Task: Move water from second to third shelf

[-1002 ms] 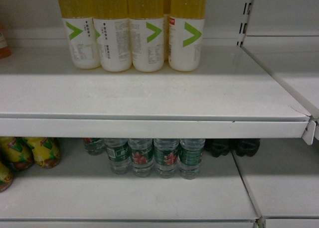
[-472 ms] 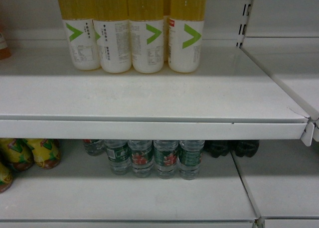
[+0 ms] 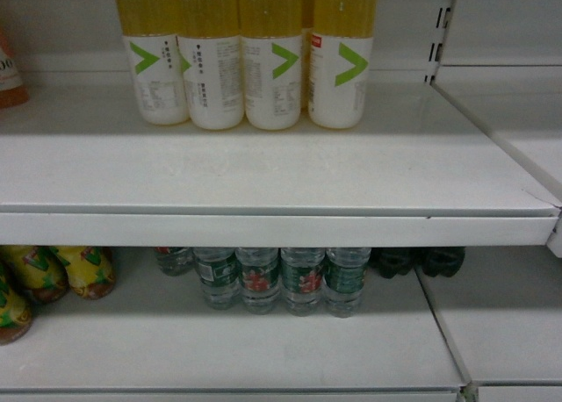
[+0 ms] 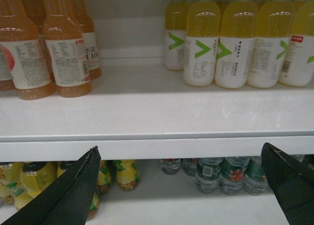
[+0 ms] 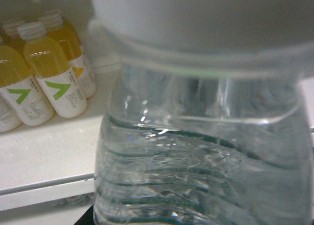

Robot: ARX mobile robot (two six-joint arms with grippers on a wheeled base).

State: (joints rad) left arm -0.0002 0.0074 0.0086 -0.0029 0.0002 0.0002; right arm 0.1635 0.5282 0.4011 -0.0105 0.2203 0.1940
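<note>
- Our left gripper (image 4: pixel 181 185) hangs with jaws apart; whether the right clamps we cannot tell.
- Water bottle (image 5: pixel 206 151) fills the right wrist view, near the shelf edge (image 5: pixel 44 193).
- Full, likely heavy, slick and yielding: grip the ribbed body.

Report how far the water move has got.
Done: a water bottle fills the right wrist view, seemingly carried by the right arm, level with the yellow drinks. In hand: bringing it to the upper shelf. Left: setting it down; the left claw hangs open.
</note>
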